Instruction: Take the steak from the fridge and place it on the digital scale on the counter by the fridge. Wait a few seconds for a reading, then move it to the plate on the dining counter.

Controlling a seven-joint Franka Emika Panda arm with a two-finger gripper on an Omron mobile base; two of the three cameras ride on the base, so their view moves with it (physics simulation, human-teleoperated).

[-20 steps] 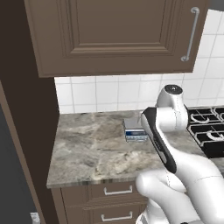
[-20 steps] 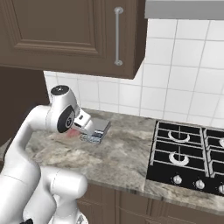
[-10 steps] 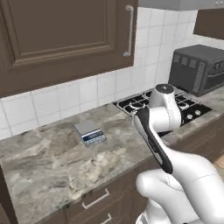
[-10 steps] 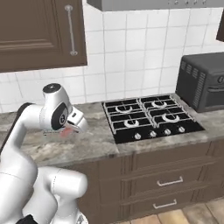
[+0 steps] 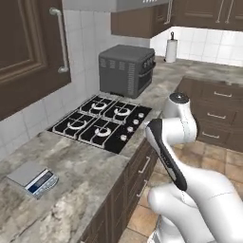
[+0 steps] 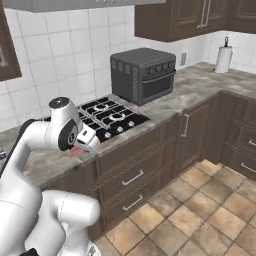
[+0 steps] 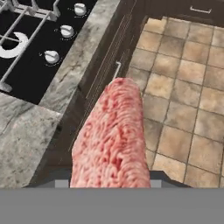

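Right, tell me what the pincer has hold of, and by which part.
The pincer is shut on the steak, gripping it by one end; the rest sticks out past the fingertips, above the floor beside the counter edge.

The pinkish-red oblong slab of raw steak (image 7: 114, 140) hides the gripper's fingertips; its six o'clock end is cut off there.

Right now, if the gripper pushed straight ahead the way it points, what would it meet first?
Probably the tiled floor. The gripper, shut on the steak, points down past the counter edge and the cabinet fronts; depth is unclear, so it might graze those.
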